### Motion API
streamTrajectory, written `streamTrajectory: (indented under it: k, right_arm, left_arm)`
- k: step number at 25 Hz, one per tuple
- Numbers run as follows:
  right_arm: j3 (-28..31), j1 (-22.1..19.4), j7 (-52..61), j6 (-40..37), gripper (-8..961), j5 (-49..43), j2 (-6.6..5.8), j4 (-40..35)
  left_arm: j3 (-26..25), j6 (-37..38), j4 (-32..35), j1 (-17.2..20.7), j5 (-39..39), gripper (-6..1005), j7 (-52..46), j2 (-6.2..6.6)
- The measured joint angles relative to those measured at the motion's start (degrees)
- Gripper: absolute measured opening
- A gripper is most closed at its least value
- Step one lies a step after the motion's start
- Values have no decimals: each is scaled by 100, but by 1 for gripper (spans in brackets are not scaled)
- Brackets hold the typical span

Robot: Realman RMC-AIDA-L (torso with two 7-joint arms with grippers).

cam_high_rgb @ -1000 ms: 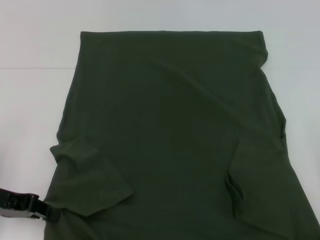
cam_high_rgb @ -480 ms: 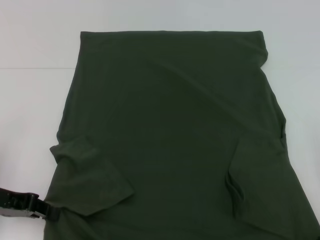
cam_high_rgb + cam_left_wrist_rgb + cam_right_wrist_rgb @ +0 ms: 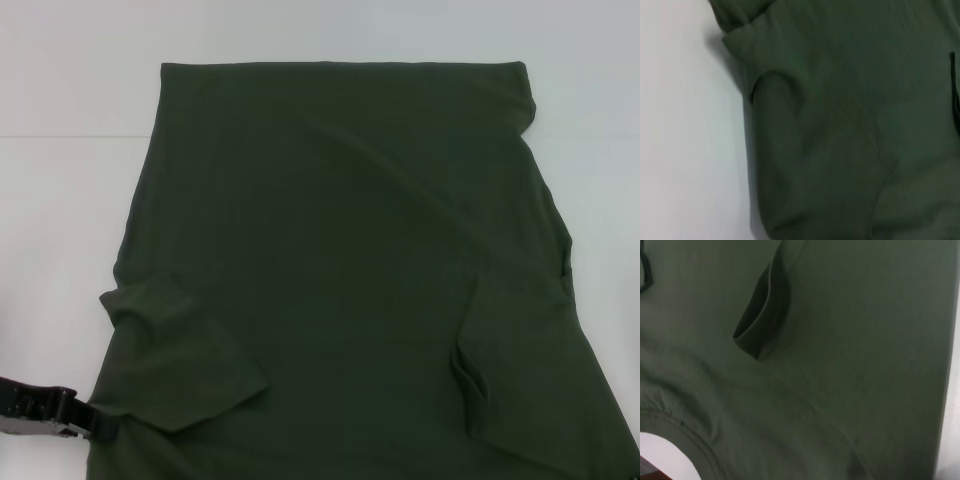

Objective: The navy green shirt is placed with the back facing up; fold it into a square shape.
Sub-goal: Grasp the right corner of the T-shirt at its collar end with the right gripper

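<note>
Head view shows me the white desk [image 3: 60,200] with the shirt [image 3: 340,270] spread over most of it, plain back up, hem at the far edge and collar end nearest the robot. Both sleeves are already turned in over the body: the left sleeve [image 3: 185,365] lies as a flap near the near-left corner, the right sleeve [image 3: 500,380] as a longer flap on the right with its cuff standing slightly open. I judge the side folds done and the lengthwise fold, near end carried toward the far hem, still to come. That calls for a grip on each near corner and an even lift, so the tucked sleeves do not slide out.

My left gripper [image 3: 100,428] sits low at the shirt's near-left edge, its tip touching the cloth beside the left sleeve; I cannot tell whether its jaws have closed on the cloth. My right gripper is out of sight; its wrist view looks down on the right sleeve's open cuff [image 3: 762,325] and the collar [image 3: 700,450].
</note>
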Motion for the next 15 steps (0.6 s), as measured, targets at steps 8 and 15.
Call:
streamTrajectory:
  k: [8,15]
  right_arm:
    - [-64,79,-19,0,944,0,44,113]
    - [-42,70,-24,6,944,7,-4,128]
  left_arm:
    - [0,0,-5,0,0,54,0,6]
    - [0,-4,-10,6,0,54,9,8]
